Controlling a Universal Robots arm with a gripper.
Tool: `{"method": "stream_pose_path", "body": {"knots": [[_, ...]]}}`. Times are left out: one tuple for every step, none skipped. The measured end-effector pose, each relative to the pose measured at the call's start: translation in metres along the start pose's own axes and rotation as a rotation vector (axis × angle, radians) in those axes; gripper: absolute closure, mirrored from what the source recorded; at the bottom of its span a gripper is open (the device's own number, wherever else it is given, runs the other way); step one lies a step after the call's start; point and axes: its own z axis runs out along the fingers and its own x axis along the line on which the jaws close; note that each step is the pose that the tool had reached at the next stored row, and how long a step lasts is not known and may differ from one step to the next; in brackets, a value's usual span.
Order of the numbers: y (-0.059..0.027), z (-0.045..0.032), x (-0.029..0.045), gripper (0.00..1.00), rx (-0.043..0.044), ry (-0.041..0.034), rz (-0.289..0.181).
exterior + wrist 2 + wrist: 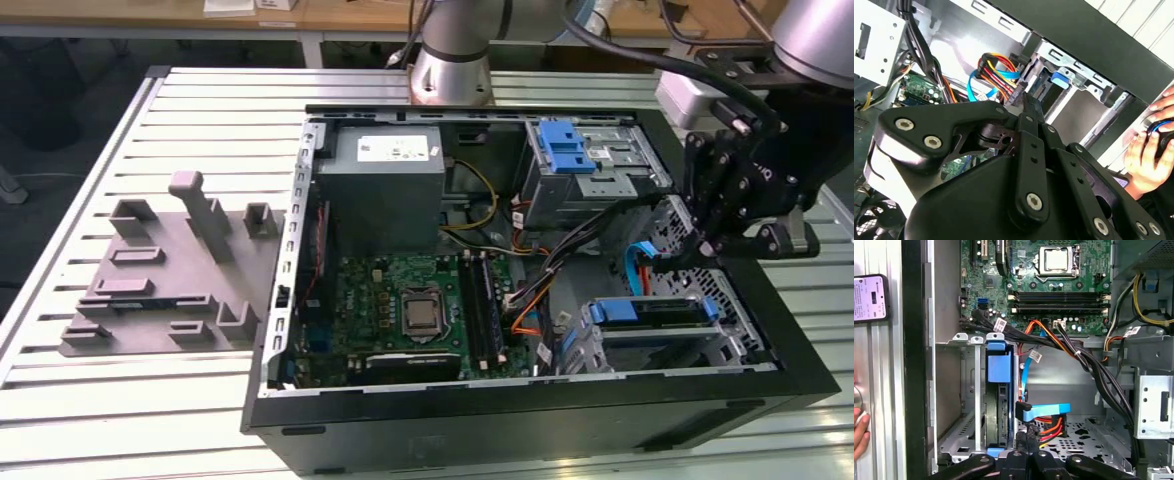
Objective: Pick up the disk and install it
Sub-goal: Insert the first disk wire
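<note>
The disk [657, 312] sits in the lower drive cage [727, 345] of the open computer case, its blue carrier bracket [999, 367] facing out. In the first wrist view the disk [996, 415] stands on edge between the cage walls. My gripper [697, 252] hangs over the case's side at the exterior view's right, just above the cage. Its fingers look shut with nothing visible between them, and the gripper [1023, 100] tips rest against a black cable connector [1013, 95] with blue and red-yellow wires. The same connector [1024, 411] lies beside the disk, close to the gripper [1026, 442].
A grey moulded holder fixture [160, 280] lies on the table at the exterior view's left. A second cage with a blue latch [567, 150] sits at the case's back. Cable bundles [1089, 365] cross beside the cage. A person's hand [1149, 145] is outside the case wall.
</note>
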Motion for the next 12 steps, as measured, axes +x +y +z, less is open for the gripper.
{"method": "stream_pose_path", "body": {"knots": [[0.0, 0.0, 0.0, 0.89, 0.0, 0.0, 0.0], [0.0, 0.0, 0.0, 0.89, 0.0, 0.0, 0.0], [0.0, 0.0, -0.0001, 0.89, 0.0, 0.0001, 0.0], [0.0, 0.0, -0.0002, 0.89, 0.0, 0.0001, 0.0], [0.0, 0.0, -0.0002, 0.89, 0.0, 0.0002, 0.0], [0.0002, -0.0001, -0.0007, 0.89, 0.0003, 0.0014, 0.0], [0.0009, -0.0001, -0.0011, 0.89, 0.001, 0.0022, 0.0], [0.0014, -0.0001, -0.0015, 0.82, 0.0019, 0.0028, 0.0], [0.0019, -0.0001, -0.0022, 0.82, 0.0028, 0.0037, 0.0], [0.0023, -0.0001, -0.0029, 0.82, 0.0038, 0.0049, 0.0], [0.0029, 0.0, -0.0035, 0.82, 0.0052, 0.0058, 0.0], [0.0036, 0.0004, -0.004, 0.81, 0.007, 0.0062, 0.0]]}}
